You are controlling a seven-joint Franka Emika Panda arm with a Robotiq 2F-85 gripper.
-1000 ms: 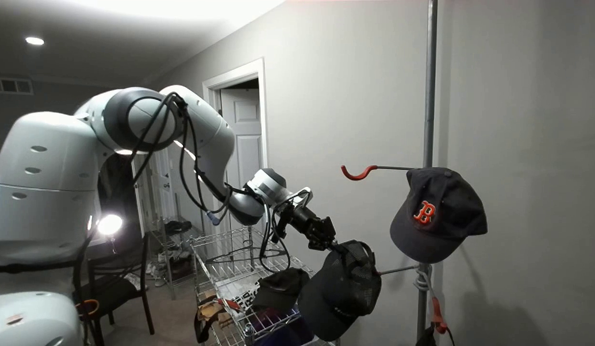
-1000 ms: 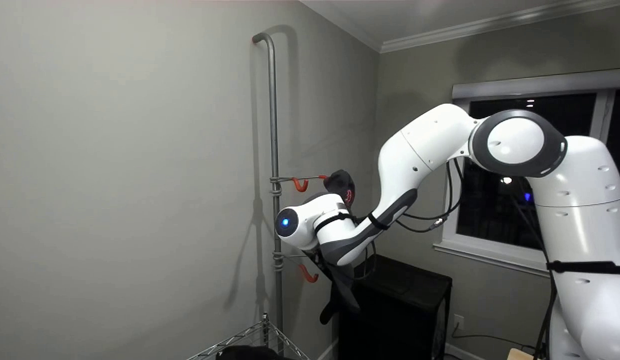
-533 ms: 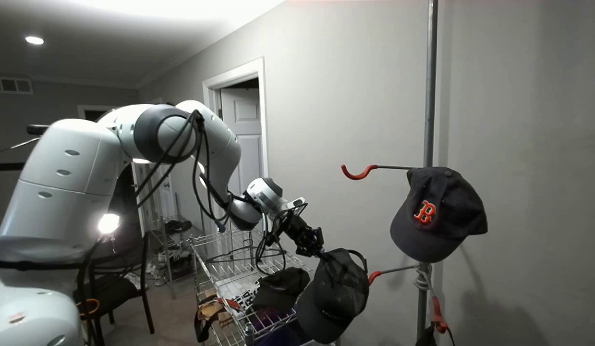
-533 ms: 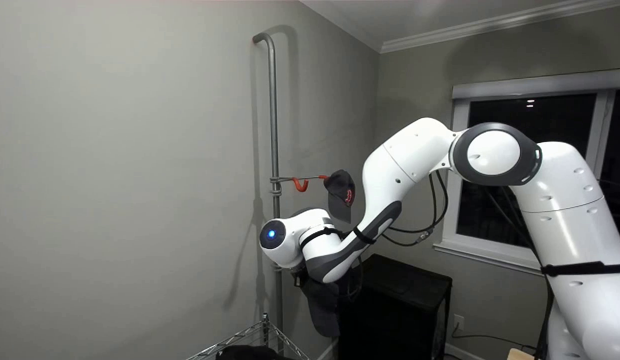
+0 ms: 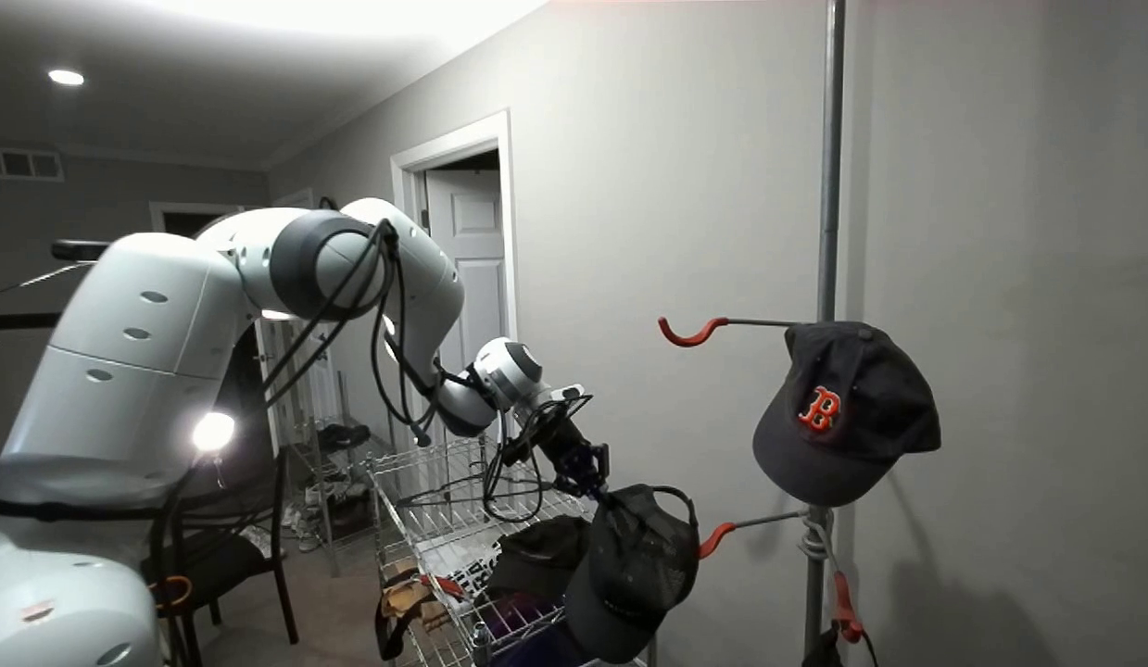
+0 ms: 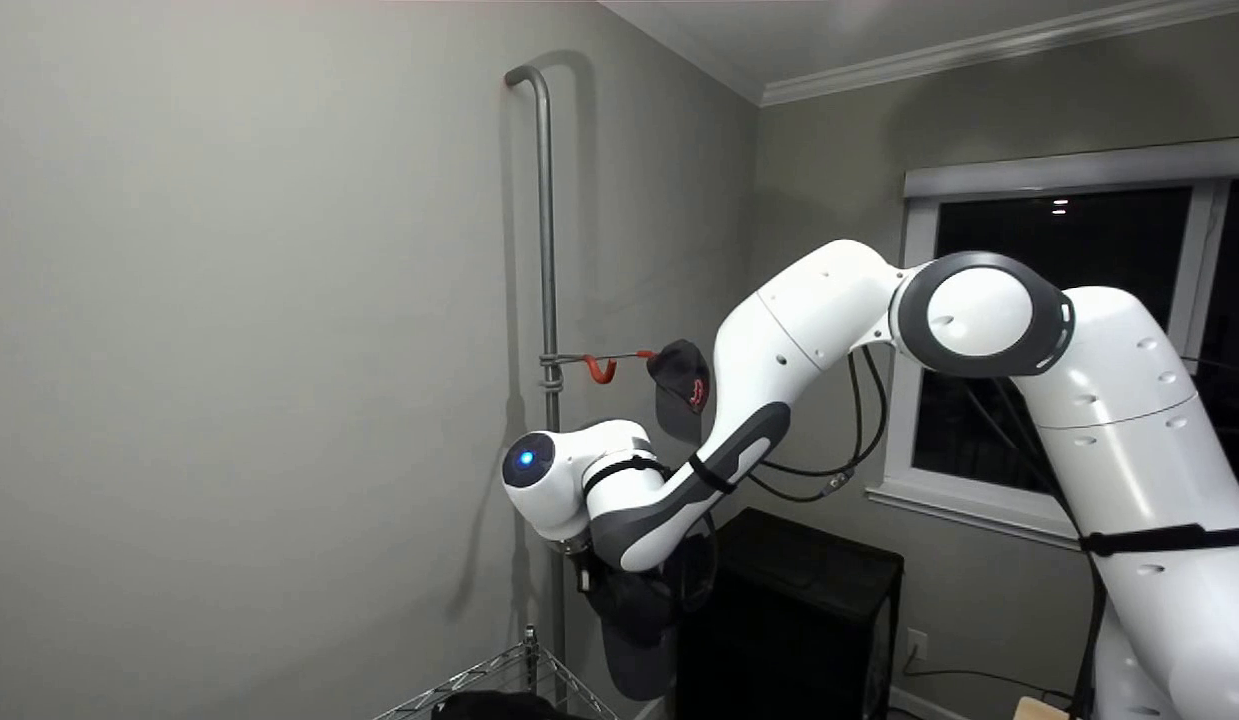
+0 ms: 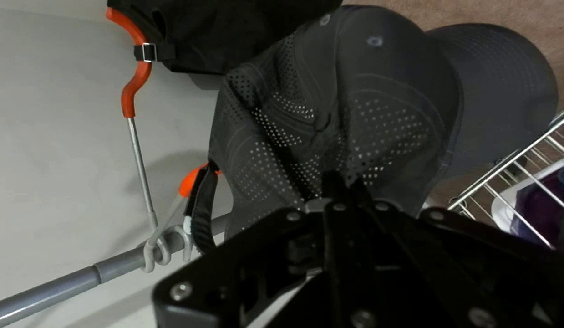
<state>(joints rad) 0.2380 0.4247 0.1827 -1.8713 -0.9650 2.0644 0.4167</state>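
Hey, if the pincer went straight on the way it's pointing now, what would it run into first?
Most likely the perforated dark baseball cap that the pincer grips: the wrist view shows it right ahead. The cap hides what lies beyond, and depth there is unclear.

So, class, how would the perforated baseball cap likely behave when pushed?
The baseball cap probably buckles easily: its fabric creases near the hand. Many small holes suggest it's light. The brim may be stiffer, jutting out unfolded.

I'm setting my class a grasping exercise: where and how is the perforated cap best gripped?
Probably by the crown of the perforated cap, from above, where the gripper holds it: creased and seemingly soft, the crown suits a pinch, leaving the strap near an orange hook ungripped.
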